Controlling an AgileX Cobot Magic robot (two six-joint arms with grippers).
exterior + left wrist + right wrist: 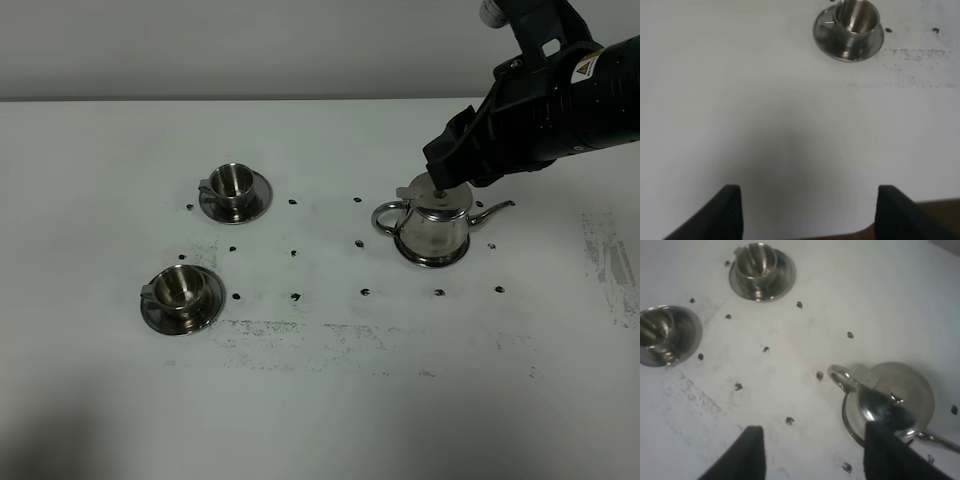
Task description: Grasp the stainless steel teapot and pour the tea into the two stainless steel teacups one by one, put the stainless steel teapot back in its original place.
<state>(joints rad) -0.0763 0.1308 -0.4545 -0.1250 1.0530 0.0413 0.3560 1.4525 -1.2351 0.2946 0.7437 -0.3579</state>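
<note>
Teapot (pixel 432 228) stands just below the spread right jaws, toward one side of their gap. Open table (pixel 330 400) separates it from the cups (pixel 235 185), well apart. Left jaws spread too.

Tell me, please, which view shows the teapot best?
Exterior high: the stainless steel teapot shows handle, body and spout in profile, its lid partly hidden by the right arm. The right wrist view shows it from above, partly behind a finger. The left wrist view lacks it.

A lab test bench: bare white table (pixel 300 420) dotted with black marks (pixel 294 253).
</note>
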